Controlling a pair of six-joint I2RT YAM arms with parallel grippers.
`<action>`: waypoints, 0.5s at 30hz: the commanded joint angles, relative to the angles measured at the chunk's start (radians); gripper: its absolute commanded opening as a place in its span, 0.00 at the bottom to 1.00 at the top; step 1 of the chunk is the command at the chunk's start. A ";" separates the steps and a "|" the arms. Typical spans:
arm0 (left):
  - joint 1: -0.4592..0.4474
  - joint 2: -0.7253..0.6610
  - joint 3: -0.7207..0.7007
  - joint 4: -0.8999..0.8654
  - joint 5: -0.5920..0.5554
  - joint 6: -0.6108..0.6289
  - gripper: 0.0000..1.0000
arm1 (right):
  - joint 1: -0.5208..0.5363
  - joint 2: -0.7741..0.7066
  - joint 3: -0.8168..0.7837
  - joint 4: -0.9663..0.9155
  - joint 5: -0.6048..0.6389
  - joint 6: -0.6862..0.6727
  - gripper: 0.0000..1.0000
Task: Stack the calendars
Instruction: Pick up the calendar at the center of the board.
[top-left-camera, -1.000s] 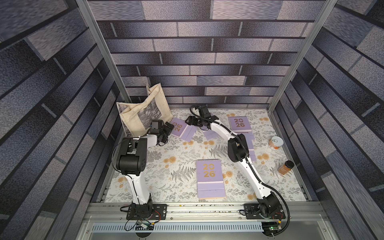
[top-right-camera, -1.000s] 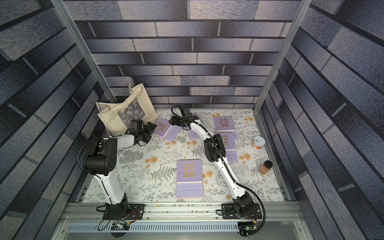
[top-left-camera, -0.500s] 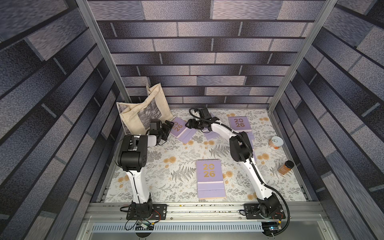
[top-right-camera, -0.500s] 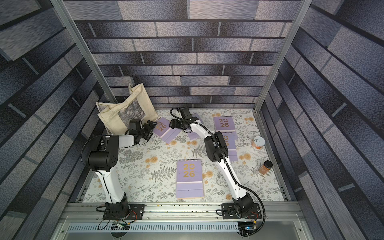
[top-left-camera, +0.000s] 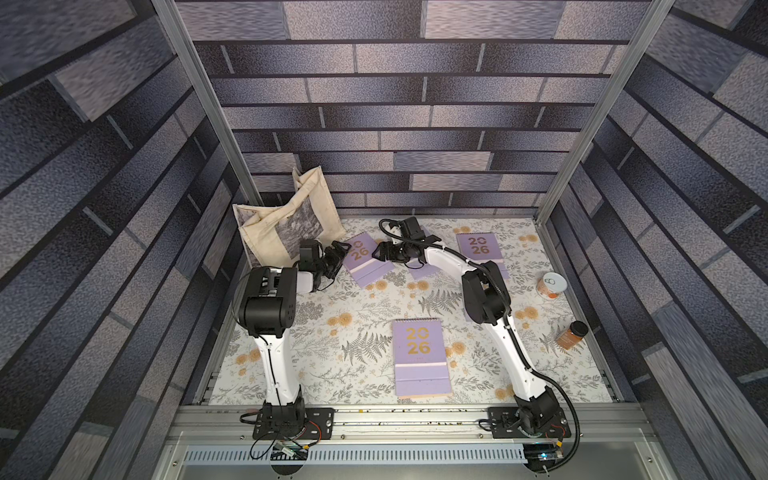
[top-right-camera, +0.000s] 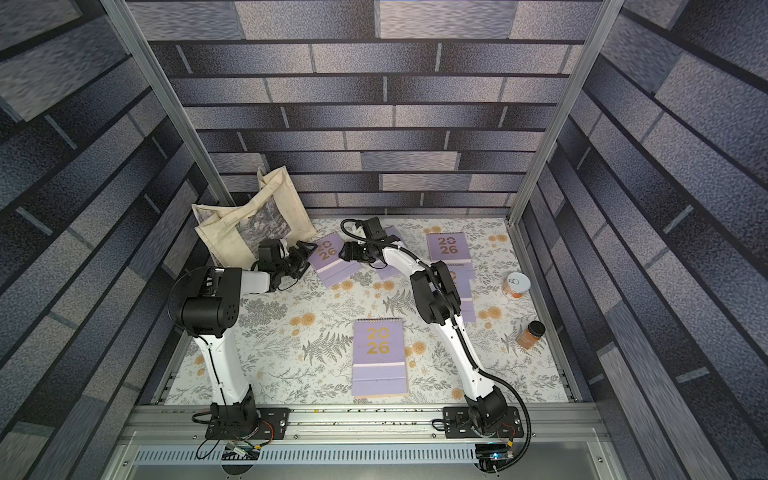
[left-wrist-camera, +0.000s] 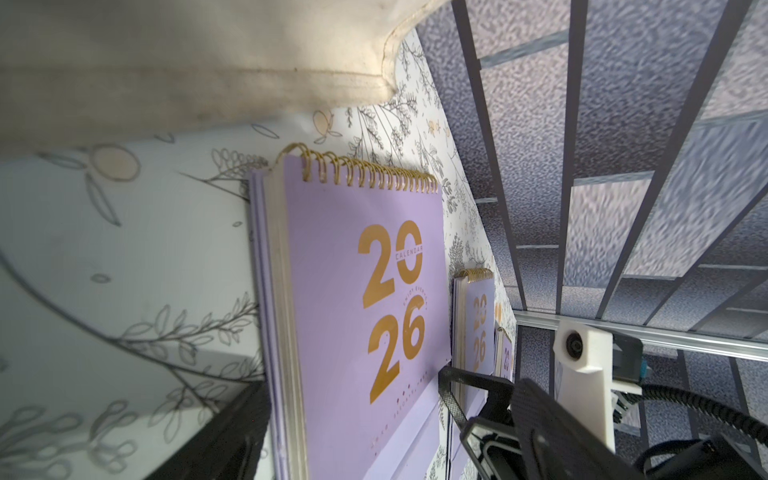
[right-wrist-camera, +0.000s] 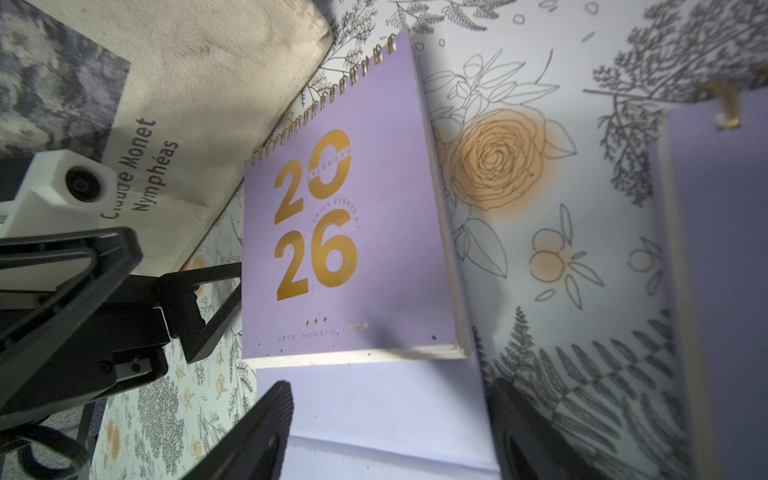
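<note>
A lilac calendar with a gold "2026" cover lies flat at the back left, between both grippers. My left gripper is open, its fingers straddling one side of that calendar. My right gripper is open over the opposite end, above the calendar's plain flap. Other lilac calendars lie at the back right and front centre. Two more are partly hidden under my right arm.
A beige tote bag leans in the back left corner, close behind my left gripper. A small can and an amber jar stand along the right edge. Patterned walls enclose the floral table.
My right gripper has moved a little toward the front at the back-left calendar. The left jaws have narrowed slightly. The calendar has shifted a little.
</note>
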 joint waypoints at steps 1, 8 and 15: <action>-0.002 0.042 -0.013 -0.108 0.063 0.051 0.94 | 0.001 -0.025 -0.036 -0.068 0.033 -0.009 0.77; 0.013 0.036 -0.006 -0.152 0.085 0.101 0.94 | -0.050 0.001 0.113 -0.146 0.032 -0.060 0.79; 0.024 0.041 0.008 -0.186 0.087 0.136 0.94 | -0.066 0.137 0.339 -0.210 0.002 -0.098 0.79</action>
